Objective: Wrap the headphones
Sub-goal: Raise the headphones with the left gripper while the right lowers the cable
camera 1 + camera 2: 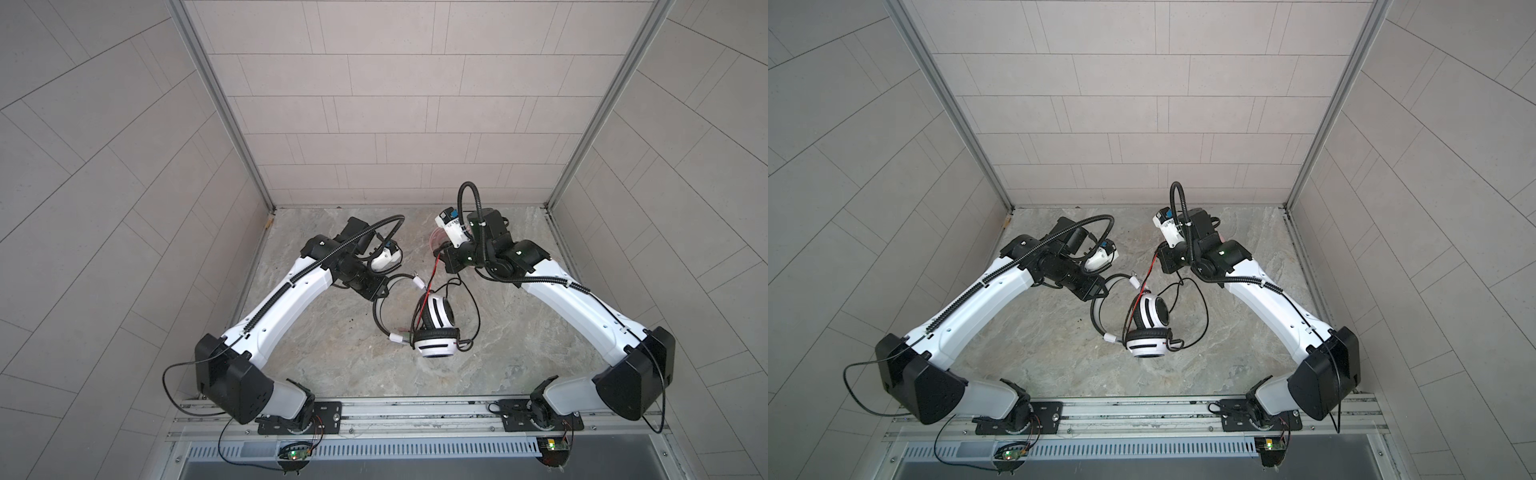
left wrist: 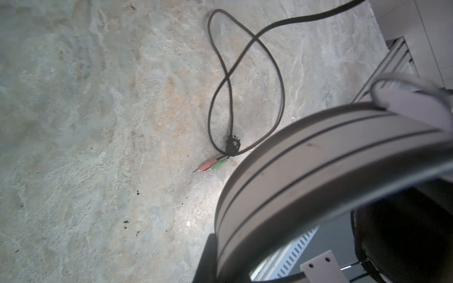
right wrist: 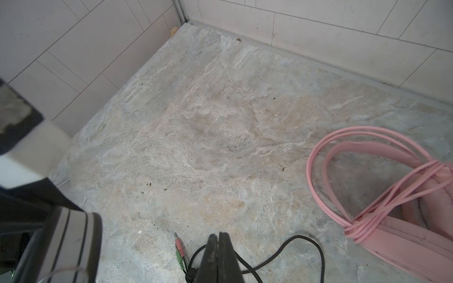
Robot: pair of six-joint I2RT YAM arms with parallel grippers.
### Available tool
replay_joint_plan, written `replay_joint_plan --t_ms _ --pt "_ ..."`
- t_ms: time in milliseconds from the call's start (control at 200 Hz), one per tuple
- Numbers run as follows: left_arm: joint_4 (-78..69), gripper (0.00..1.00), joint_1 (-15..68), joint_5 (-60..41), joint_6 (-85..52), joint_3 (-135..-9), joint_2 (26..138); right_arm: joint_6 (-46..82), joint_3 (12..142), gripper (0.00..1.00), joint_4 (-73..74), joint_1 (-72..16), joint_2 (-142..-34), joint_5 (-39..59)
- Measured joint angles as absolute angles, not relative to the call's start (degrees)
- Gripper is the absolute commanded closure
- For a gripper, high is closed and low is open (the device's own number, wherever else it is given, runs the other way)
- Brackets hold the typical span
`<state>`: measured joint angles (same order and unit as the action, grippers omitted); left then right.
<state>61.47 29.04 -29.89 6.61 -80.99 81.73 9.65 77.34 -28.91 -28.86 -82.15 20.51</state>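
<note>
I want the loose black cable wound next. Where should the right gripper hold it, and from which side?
Probably the black cable just behind its pink and green plugs, near the small knot, from above: that end lies flat and free on the table. The right gripper, shut close by, must open first.

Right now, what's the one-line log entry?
left tool shut on white-and-black headset | right tool shut above black cable | pink headset cable wrapped

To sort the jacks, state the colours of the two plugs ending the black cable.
One pink plug, one green plug; clearest in the left wrist view.
</note>
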Motion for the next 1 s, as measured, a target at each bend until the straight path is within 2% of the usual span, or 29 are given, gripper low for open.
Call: replay_joint_plan --t_ms 250,365,465,580,891,996 --pt "56.2 1.0 28.0 -32.1 4.4 -80.6 75.1 10.9 72.7 1.0 -25.9 -28.8 -83.9 21.6" --pt "52.4 1.0 25.4 -32.7 0.8 -80.5 71.9 11.6 69.6 0.93 -23.7 -28.8 -83.4 23.1" --pt "48.1 1.0 23.1 -34.0 -2.8 -80.2 70.2 13.6 66.7 0.82 -20.4 -28.7 -82.5 25.5" --pt "42.7 1.0 22.5 -37.8 -6.6 -80.2 68.1 17.0 63.5 0.78 -14.5 -28.1 -82.8 30.5" --pt "30.3 1.0 16.8 -45.5 -19.6 -81.6 67.1 27.2 59.8 0.79 1.9 -28.1 -87.4 38.4" --pt "23.9 1.0 13.1 -45.8 -28.1 -81.5 67.2 30.3 58.3 0.84 6.7 -28.1 -87.6 39.7"
